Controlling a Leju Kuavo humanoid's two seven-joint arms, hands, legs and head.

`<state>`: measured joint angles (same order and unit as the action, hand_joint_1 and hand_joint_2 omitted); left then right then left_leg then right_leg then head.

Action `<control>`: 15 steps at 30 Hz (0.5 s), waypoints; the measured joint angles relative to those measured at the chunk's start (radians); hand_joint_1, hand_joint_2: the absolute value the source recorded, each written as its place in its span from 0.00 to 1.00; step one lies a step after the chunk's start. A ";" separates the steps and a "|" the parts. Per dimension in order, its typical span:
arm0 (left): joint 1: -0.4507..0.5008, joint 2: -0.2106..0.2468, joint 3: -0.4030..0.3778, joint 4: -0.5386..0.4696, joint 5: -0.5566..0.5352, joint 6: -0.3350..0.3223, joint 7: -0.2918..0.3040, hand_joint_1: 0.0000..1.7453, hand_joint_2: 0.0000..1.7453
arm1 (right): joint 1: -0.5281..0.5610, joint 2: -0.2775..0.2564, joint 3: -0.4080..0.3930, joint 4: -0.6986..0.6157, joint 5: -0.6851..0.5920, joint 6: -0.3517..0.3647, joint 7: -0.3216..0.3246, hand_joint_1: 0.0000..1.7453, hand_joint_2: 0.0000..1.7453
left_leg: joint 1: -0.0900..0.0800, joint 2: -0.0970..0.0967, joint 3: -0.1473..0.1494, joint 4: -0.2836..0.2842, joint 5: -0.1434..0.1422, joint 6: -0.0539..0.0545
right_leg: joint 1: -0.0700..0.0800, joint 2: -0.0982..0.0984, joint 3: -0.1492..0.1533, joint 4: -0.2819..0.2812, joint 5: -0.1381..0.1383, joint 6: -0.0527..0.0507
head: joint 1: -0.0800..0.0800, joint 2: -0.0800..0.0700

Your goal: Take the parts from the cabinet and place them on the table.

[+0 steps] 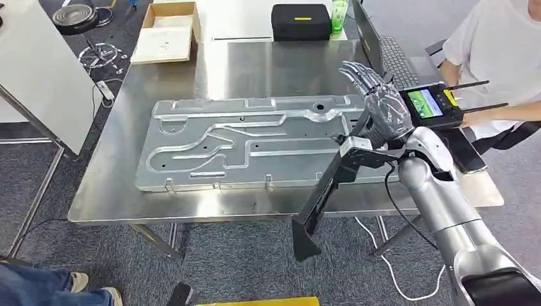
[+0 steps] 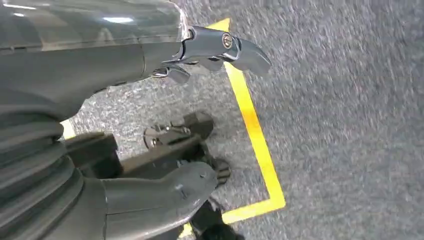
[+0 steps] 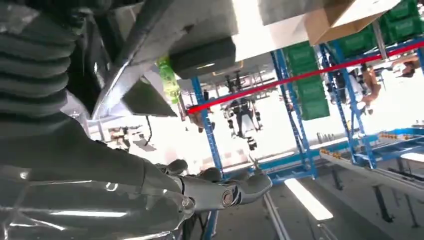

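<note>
Head view: right hand point(image 1: 381, 105) hovers open-fingered above metal part point(image 1: 252, 143) on table point(image 1: 121, 191).

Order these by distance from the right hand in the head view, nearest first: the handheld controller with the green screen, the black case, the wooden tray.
1. Handheld controller, just beside the right hand, held by a person.
2. Black case, at the table's far edge.
3. Wooden tray, far left corner.

Silver part point(image 1: 249, 143) (grooved), black case point(image 1: 301, 21), green bottle point(image 1: 339, 14).
</note>
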<state>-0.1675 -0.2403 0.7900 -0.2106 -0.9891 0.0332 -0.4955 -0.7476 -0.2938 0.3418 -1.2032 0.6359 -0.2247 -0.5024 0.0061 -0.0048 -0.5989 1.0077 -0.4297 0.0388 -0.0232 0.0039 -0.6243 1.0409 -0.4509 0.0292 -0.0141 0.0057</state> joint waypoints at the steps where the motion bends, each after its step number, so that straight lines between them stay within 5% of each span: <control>1: -0.001 0.000 0.000 0.000 0.001 0.002 0.000 0.00 1.00 | -0.002 -0.003 -0.003 0.001 0.000 -0.003 0.000 0.00 0.00 | -0.001 0.000 0.001 -0.005 0.003 0.007 | 0.002 0.000 -0.014 0.032 -0.025 0.002 | 0.002 0.000; 3: -0.002 0.000 -0.001 0.000 0.001 0.002 0.000 0.00 1.00 | 0.000 -0.008 -0.005 0.003 0.005 -0.009 0.001 0.00 0.00 | -0.002 0.000 0.001 -0.005 0.004 0.010 | 0.002 0.001 -0.082 0.177 -0.099 0.006 | 0.002 0.000; 5: 0.001 0.000 -0.001 0.000 0.001 0.004 0.000 0.00 1.00 | 0.007 -0.011 -0.005 0.011 0.021 -0.018 0.016 0.00 0.00 | -0.004 0.000 -0.001 -0.002 0.003 0.011 | -0.001 0.000 -0.135 0.278 -0.125 0.012 | 0.001 0.000; 7: 0.003 0.000 -0.001 0.000 0.001 0.005 0.000 0.00 1.00 | 0.008 -0.013 -0.007 0.019 0.045 -0.039 0.039 0.00 0.00 | -0.003 0.000 -0.001 0.004 0.000 0.010 | -0.003 -0.001 -0.108 0.217 -0.066 0.015 | 0.001 0.000; 9: 0.003 0.000 -0.002 0.000 0.002 0.006 0.000 0.00 1.00 | 0.001 -0.016 -0.016 0.029 0.065 -0.053 0.058 0.00 0.00 | -0.002 -0.002 -0.001 0.016 -0.009 0.004 | -0.007 -0.004 -0.016 0.041 0.020 0.014 | 0.002 0.000; 10: 0.003 0.000 -0.002 0.000 0.003 0.007 -0.001 0.00 1.00 | -0.006 -0.018 -0.019 0.039 0.073 -0.060 0.068 0.00 0.00 | -0.007 -0.003 -0.006 0.020 -0.013 -0.002 | -0.002 -0.003 0.000 0.010 -0.002 0.010 | 0.002 0.000; 13: 0.005 0.000 -0.002 0.000 0.005 0.010 -0.004 0.00 1.00 | -0.012 -0.027 -0.029 0.066 0.079 -0.066 0.080 0.00 0.00 | -0.010 -0.003 -0.008 0.020 -0.012 -0.012 | 0.005 0.000 -0.005 0.006 0.005 -0.005 | 0.000 0.000; 15: 0.006 0.001 -0.003 0.000 0.006 0.013 -0.005 0.00 1.00 | -0.015 -0.030 -0.032 0.083 0.084 -0.077 0.084 0.00 0.00 | -0.009 -0.002 -0.013 0.029 -0.023 -0.024 | -0.005 -0.001 -0.003 -0.004 0.012 -0.020 | 0.001 0.000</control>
<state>-0.1619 -0.2396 0.7874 -0.2106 -0.9834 0.0465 -0.5005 -0.7628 -0.3235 0.3094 -1.1204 0.7198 -0.3017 -0.4181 -0.0029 -0.0069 -0.6121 1.0366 -0.4523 0.0146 -0.0286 0.0029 -0.6269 1.0373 -0.4386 0.0092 -0.0134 0.0057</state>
